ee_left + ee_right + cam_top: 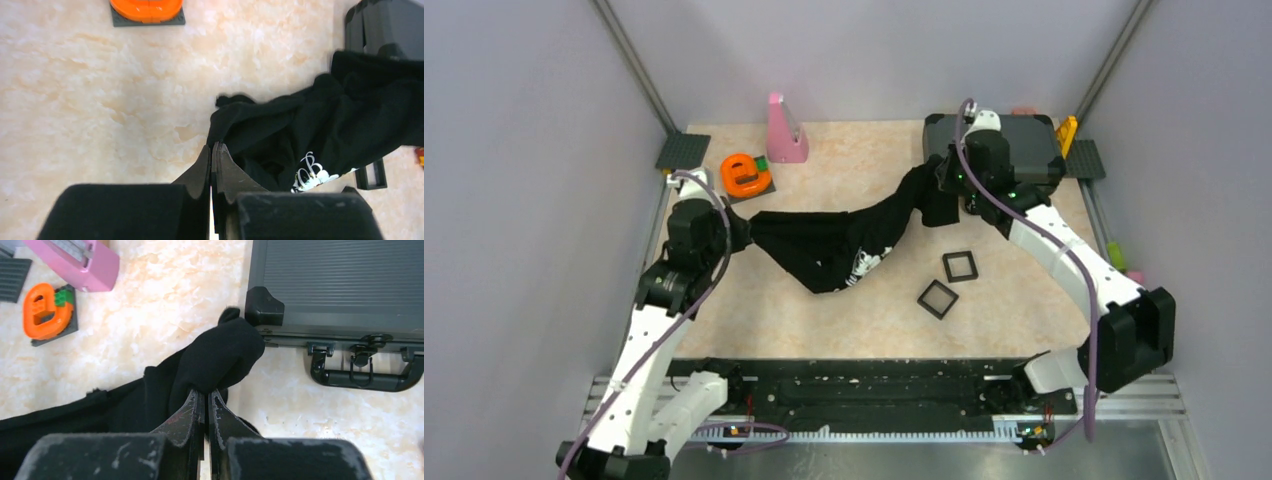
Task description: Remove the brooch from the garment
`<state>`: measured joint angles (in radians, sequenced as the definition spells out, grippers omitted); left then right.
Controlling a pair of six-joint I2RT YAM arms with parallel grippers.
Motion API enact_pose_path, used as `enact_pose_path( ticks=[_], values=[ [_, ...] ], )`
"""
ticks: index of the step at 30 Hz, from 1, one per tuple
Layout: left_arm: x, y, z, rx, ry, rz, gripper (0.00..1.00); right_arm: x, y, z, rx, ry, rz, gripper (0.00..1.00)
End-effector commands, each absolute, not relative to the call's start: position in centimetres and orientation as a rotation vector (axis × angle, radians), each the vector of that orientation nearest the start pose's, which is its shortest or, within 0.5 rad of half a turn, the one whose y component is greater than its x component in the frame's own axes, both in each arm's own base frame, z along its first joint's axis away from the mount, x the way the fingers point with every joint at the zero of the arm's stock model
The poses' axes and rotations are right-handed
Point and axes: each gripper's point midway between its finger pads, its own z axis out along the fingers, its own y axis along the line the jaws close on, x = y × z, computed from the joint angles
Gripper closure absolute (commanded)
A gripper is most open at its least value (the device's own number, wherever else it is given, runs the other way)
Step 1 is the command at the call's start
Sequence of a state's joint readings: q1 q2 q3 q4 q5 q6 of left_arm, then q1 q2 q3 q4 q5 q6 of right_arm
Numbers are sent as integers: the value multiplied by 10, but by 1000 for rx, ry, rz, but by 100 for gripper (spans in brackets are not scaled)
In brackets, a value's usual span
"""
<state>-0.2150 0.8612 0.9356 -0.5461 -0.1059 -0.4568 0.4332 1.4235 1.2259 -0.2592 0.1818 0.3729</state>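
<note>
I hold the garment (834, 245) strung between both arms: my right claw (206, 396) pinches a fold just beside the grey case (340, 285), and my left claw (212, 152) pinches the end far from it. I can't see the brooch (folded under, perhaps), so this looks like the spreading step; next, the cloth must open flat to expose it.

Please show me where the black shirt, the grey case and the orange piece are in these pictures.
black shirt (829, 248): top view, on the sagging middle of the cloth.
grey case (340, 280): right wrist view, on its ribbed lid.
orange piece (746, 187): top view, on its lower curve.
</note>
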Motion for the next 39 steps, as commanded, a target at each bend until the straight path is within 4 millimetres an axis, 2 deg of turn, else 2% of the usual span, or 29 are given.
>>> enact_pose_path(
  ticks=[1, 4, 7, 11, 15, 18, 21, 23, 25, 27, 30, 31, 32, 33, 34, 36, 37, 39],
  values=[
    [269, -39, 295, -378, 1884, -261, 100, 382, 155, 318, 50, 1897, 363, 100],
    [261, -45, 306, -349, 1886, -304, 100, 368, 147, 334, 57, 1872, 363, 100],
    [250, -50, 311, -337, 1890, -348, 100, 354, 148, 337, 32, 1881, 403, 100],
    [230, -35, 328, -387, 1817, -317, 100, 335, 152, 328, -28, 1926, 446, 100],
    [210, -27, 357, -412, 1802, -304, 100, 311, 149, 324, -50, 2009, 466, 100],
    [198, -21, 369, -457, 1814, -291, 100, 284, 145, 327, -29, 2046, 513, 100],
    [186, -8, 373, -533, 1803, -249, 100, 268, 131, 345, 5, 2008, 492, 100],
    [188, -1, 375, -561, 1773, -222, 100, 278, 117, 356, 43, 1991, 394, 100],
    [204, -4, 368, -561, 1798, -203, 100, 300, 106, 356, 62, 2030, 274, 100],
    [228, -9, 352, -570, 1865, -176, 100, 332, 104, 345, 77, 2096, 237, 100],
    [267, -12, 316, -639, 1964, -129, 100, 388, 113, 324, 90, 2128, 256, 100],
    [278, -13, 302, -683, 1992, -125, 100, 408, 116, 314, 99, 2137, 257, 97],
    [289, -14, 287, -720, 2026, -136, 100, 425, 120, 302, 100, 2162, 258, 86],
    [299, -18, 272, -733, 2060, -158, 100, 437, 127, 292, 63, 2195, 267, 70],
    [308, -24, 258, -732, 2089, -186, 100, 441, 140, 279, -12, 2255, 305, 48],
    [320, -36, 233, -709, 2121, -244, 100, 434, 173, 263, -177, 2302, 387, 23],
    [323, -41, 221, -697, 2137, -269, 100, 427, 186, 258, -231, 2290, 362, 13],
    [324, -47, 202, -667, 2150, -302, 100, 407, 214, 250, -350, 2232, 332, 5]
  ],
)
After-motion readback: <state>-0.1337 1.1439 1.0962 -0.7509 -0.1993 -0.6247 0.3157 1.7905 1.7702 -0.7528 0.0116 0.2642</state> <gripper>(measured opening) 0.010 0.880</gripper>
